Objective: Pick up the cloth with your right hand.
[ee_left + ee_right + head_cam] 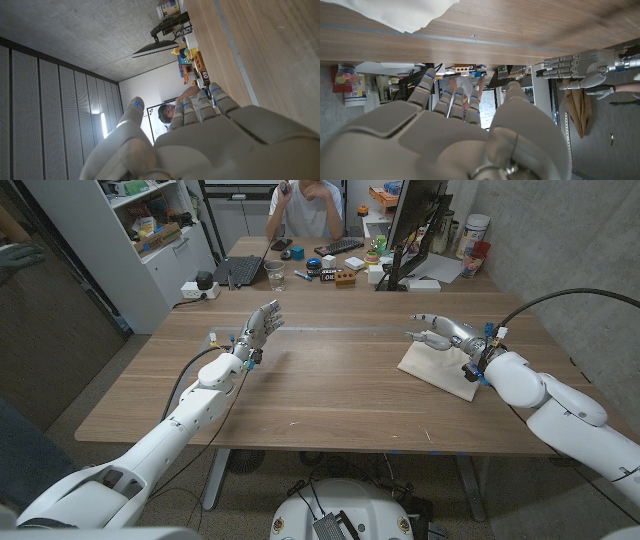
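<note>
cloths: one cloth (pixel 441 367) | robot hands: two, left hand (pixel 259 326) and right hand (pixel 436 332) | tables: one wooden table (pixel 320 390) | people: two people (pixel 306 205) | laptops: one laptop (pixel 240 268) | monitors: one monitor (pixel 410 220) | drinking glasses: one glass (pixel 275 275)

Pale cream cloth (pixel 440 368), spread flat, slightly skewed, on the wooden table's right side, near its edge
</note>
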`<action>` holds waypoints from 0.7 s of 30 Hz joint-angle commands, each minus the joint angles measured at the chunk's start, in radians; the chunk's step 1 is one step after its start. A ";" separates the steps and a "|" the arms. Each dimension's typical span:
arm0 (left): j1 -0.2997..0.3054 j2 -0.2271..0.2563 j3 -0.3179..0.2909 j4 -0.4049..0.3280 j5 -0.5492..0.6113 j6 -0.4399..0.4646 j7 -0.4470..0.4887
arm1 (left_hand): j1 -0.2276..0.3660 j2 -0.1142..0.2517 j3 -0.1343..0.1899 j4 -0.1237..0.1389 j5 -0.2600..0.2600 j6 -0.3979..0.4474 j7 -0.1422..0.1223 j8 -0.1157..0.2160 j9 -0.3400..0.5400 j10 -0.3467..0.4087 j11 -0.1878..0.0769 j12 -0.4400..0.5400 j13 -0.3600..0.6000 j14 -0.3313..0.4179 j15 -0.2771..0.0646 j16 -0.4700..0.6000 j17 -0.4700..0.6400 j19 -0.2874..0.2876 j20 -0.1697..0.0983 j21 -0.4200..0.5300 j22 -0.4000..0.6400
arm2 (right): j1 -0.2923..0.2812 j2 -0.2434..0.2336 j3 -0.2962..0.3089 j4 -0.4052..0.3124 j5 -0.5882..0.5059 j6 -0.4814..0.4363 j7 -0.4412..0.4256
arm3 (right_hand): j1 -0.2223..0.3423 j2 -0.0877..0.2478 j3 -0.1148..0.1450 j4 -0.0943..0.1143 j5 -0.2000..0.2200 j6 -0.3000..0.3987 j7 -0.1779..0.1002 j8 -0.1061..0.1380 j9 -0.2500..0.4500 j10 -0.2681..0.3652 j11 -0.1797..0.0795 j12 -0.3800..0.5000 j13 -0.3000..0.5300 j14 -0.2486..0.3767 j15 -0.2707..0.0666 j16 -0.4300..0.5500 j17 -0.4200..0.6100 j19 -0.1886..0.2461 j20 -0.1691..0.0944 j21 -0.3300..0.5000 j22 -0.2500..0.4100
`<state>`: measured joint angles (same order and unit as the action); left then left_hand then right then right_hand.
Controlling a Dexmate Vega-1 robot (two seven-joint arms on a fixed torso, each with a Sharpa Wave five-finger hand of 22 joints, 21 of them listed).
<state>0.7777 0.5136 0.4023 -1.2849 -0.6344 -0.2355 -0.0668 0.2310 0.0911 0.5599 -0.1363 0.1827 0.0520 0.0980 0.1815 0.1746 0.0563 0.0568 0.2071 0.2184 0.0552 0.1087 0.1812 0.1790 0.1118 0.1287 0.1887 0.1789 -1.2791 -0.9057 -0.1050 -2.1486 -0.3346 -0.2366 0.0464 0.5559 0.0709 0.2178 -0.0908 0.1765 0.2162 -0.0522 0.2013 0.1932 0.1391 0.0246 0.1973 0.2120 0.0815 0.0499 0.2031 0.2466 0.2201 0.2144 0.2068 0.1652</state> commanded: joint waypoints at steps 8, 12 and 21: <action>-0.023 -0.014 0.008 0.030 0.004 -0.004 -0.012 | 0.010 0.007 0.004 0.000 0.008 0.010 -0.003 0.007 0.004 0.000 -0.001 0.008 0.000 -0.008 -0.002 0.004 0.003 -0.009 0.006 0.006 0.002 | -0.015 -0.112 -0.013 -0.092 -0.116 -0.159 0.072 | 0.055 -0.049 0.007 -0.050 0.025 -0.027 -0.008 -0.007 0.005 -0.052 0.037 -0.008 0.007 -0.042 0.028 -0.011 -0.014 0.012 0.001 -0.005 0.008; -0.023 -0.017 0.005 0.033 0.002 -0.007 -0.008 | 0.010 0.007 0.005 0.000 0.008 0.010 -0.003 0.007 0.004 0.001 -0.001 0.008 -0.001 -0.007 -0.002 0.004 0.003 -0.009 0.006 0.007 0.002 | -0.024 -0.123 -0.008 -0.099 -0.118 -0.183 0.092 | 0.060 -0.056 0.007 -0.055 0.029 -0.037 -0.007 -0.009 0.005 -0.064 0.046 -0.009 0.007 -0.046 0.037 -0.011 -0.017 0.017 0.001 -0.005 0.009; -0.030 -0.013 0.005 0.037 0.005 -0.010 -0.017 | 0.009 0.007 0.004 0.000 0.008 0.013 -0.003 0.007 0.004 0.002 -0.001 0.009 -0.001 -0.007 -0.004 0.005 0.003 -0.010 0.008 0.007 0.002 | -0.013 -0.173 -0.003 -0.103 -0.110 -0.216 0.181 | 0.073 -0.062 0.010 -0.061 0.036 -0.058 -0.008 -0.013 0.006 -0.074 0.048 -0.006 0.007 -0.033 0.052 -0.001 -0.023 0.050 -0.004 0.004 0.011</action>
<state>0.7550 0.5016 0.4080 -1.2547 -0.6307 -0.2410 -0.0792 0.2309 0.0911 0.5599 -0.1363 0.1827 0.0609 0.0891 0.1856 0.1746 0.0562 0.0567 0.2118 0.2136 0.0518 0.1052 0.1812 0.1790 0.1062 0.1342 0.1887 0.1789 -1.2959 -1.0199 -0.1142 -2.2358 -0.4330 -0.4004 0.1430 0.6180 0.0090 0.2252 -0.1421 0.2066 0.1670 -0.0612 0.1944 0.1981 0.0710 0.0715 0.1916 0.2164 0.0451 0.0918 0.1964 0.2229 0.2535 0.2111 0.2029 0.1743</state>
